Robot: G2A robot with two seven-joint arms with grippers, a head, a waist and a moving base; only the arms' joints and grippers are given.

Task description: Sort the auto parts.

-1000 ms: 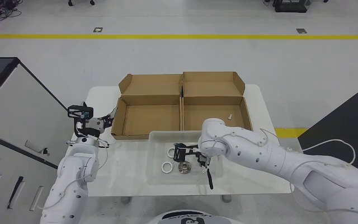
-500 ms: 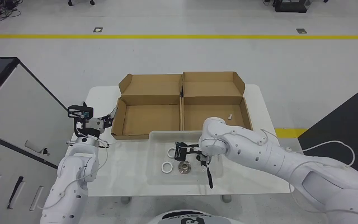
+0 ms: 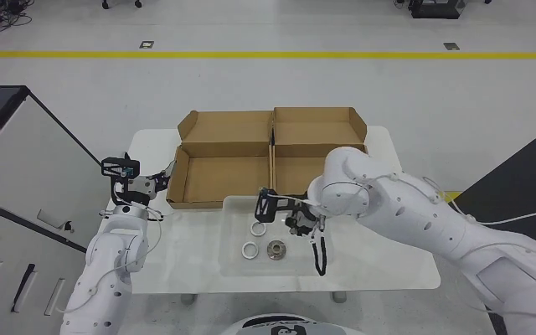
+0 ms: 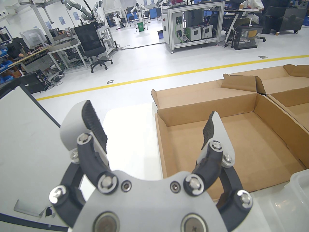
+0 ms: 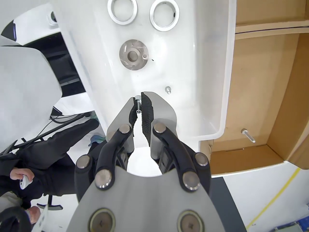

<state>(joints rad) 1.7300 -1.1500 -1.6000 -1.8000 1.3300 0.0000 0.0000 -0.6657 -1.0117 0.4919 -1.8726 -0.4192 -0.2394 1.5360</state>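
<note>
A bolt is pinched in the right gripper at mid-frame over the tray, likely for boxing. The left gripper is held wide open.

The desk carries two cardboard boxes, at eleven and one o'clock, and one white tray at six holding two metal rings, one flanged hub and one loose bolt, a second bolt pinched in the right end effector, a third in the one o'clock box.
</note>
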